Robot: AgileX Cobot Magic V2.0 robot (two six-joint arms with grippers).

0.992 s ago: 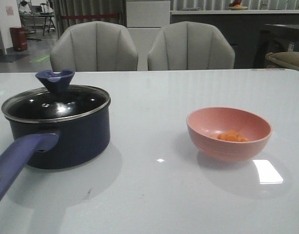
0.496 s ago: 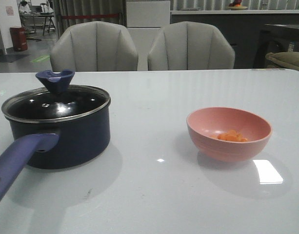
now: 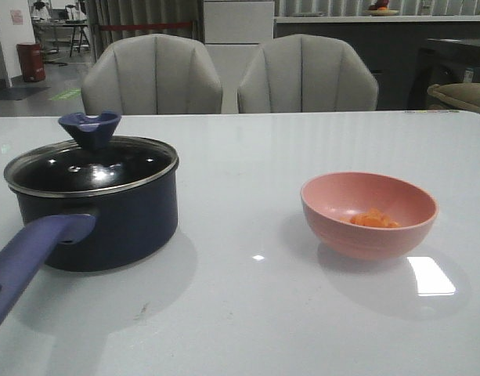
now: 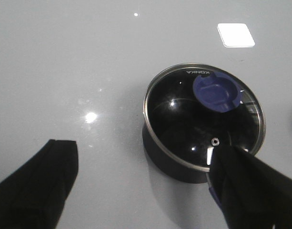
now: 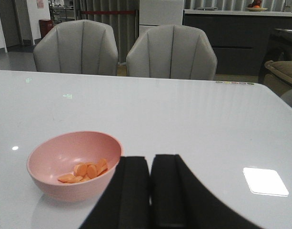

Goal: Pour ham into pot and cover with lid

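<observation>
The dark navy pot (image 3: 106,219) stands at the table's left with its purple-blue handle (image 3: 28,254) toward the front. The glass lid (image 3: 91,166) with a blue knob (image 3: 88,128) rests on it. The ham lies in a pink bowl (image 3: 369,213) at the right. In the left wrist view my left gripper (image 4: 143,186) is open, above and beside the pot (image 4: 174,162) and lid (image 4: 203,119). In the right wrist view my right gripper (image 5: 150,164) is nearly shut, higher than the bowl (image 5: 72,164) with the ham (image 5: 86,171). Neither gripper shows in the front view.
Two grey chairs (image 3: 149,74) (image 3: 306,74) stand behind the table's far edge (image 3: 302,112). A bright light reflection (image 3: 429,276) lies on the glossy white tabletop near the bowl.
</observation>
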